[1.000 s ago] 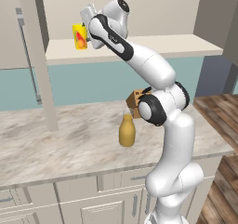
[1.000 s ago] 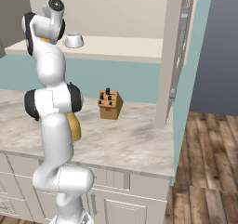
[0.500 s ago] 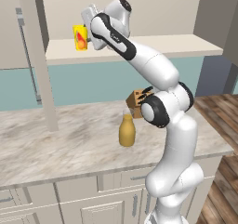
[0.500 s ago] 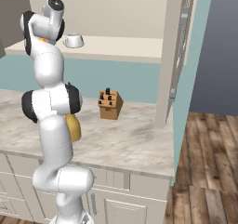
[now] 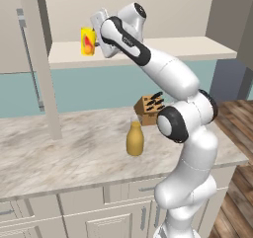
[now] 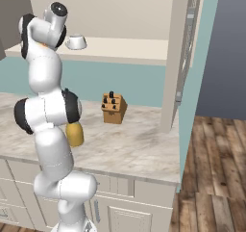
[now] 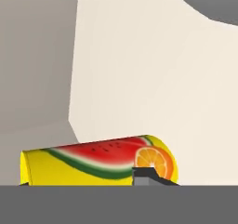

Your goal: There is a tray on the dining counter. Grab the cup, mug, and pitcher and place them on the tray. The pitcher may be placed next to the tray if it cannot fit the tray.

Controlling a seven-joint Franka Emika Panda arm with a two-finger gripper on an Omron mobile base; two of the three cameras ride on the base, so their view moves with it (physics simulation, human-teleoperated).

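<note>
Arm reaching up to shelf [image 5: 163, 48], gripper [image 5: 97, 30] closing in on cup [image 5: 88, 41]; finger spread not discernible. Step: cup pickup. Next: secure pinch, lift clear.

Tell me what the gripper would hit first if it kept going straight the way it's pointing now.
Most likely the cup on the upper shelf. The gripper points at it from beside, and the hand view shows it right ahead. Actual contact is unclear.

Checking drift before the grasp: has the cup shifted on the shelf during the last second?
No. The cup stands at the same spot on the shelf, beside the gripper.
</note>
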